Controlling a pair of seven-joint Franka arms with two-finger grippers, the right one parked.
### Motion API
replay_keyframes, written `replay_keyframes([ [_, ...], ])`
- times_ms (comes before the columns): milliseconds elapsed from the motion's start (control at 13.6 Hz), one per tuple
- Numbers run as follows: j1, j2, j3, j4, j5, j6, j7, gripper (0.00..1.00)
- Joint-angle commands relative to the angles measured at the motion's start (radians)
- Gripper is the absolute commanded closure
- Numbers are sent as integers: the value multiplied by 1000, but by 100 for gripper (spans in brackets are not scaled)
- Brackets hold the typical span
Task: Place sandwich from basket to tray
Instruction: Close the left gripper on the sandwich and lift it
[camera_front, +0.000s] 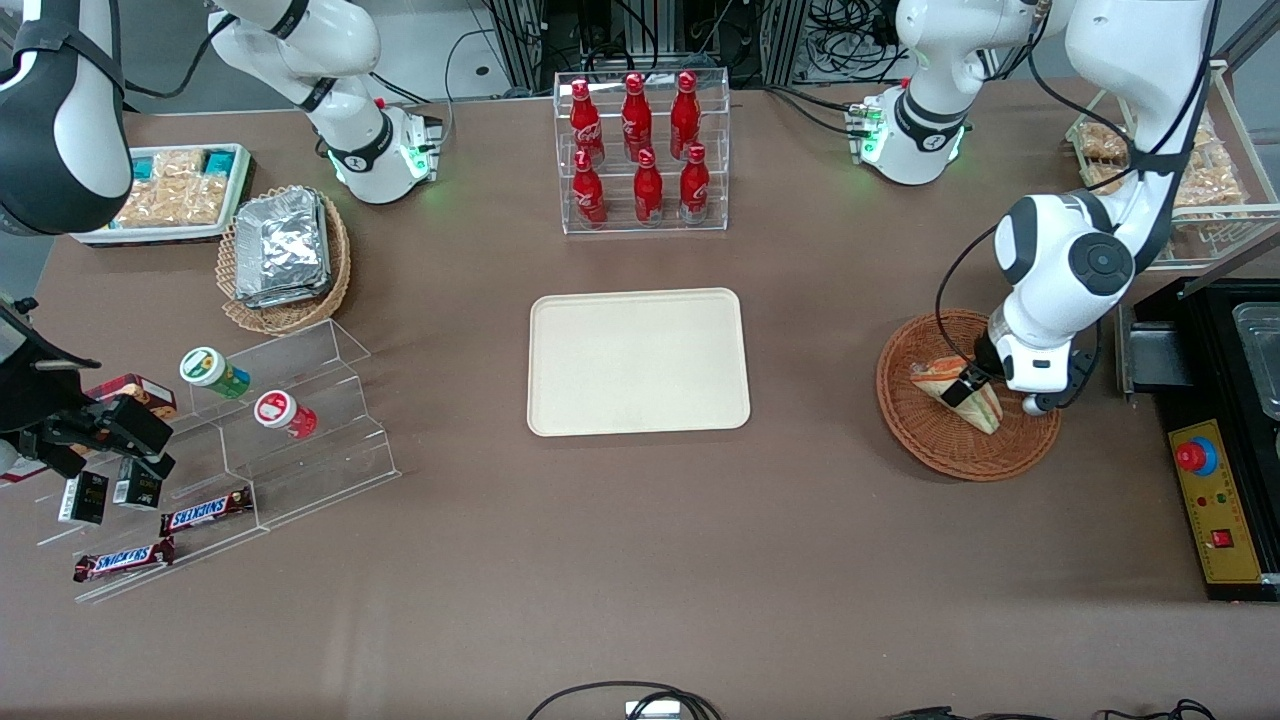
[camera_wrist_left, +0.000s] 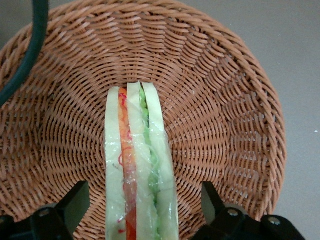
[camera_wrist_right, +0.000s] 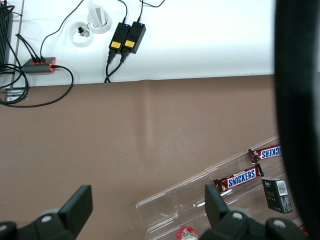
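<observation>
The sandwich (camera_wrist_left: 138, 165) lay in the basket (camera_wrist_left: 240, 125), wedge on edge, bread and filling layers running straight away from the wrist. The gripper (camera_wrist_left: 142, 205) hung low over it, fingers (camera_wrist_left: 75, 202) spread wide, one on each bread face and clear of both. So the long axis ran between the fingers; closing would likely pinch across the layers. The tray (camera_front: 638, 362) sat well apart, in the middle of the table.

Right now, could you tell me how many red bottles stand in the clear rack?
6: three on the upper step, three on the lower. None seem hidden. The gripper is open around the sandwich in the basket.
</observation>
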Motion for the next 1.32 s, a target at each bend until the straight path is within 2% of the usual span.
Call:
replay_keyframes([
  [0, 1, 14, -3, -10, 9, 31, -40, 32],
  [147, -4, 18, -2, -10, 9, 40, -48, 71],
  [221, -4, 18, -3, -10, 9, 40, -47, 87],
  [294, -4, 17, -3, -8, 9, 37, -44, 97],
  [368, -4, 9, -3, -7, 9, 34, -39, 100],
  [662, -44, -84, -11, 9, 12, -96, -35, 100],
  [882, -54, -163, -25, 65, 66, -266, -10, 100],
  [1250, -68, -135, -185, 315, 74, -542, 45, 100],
])
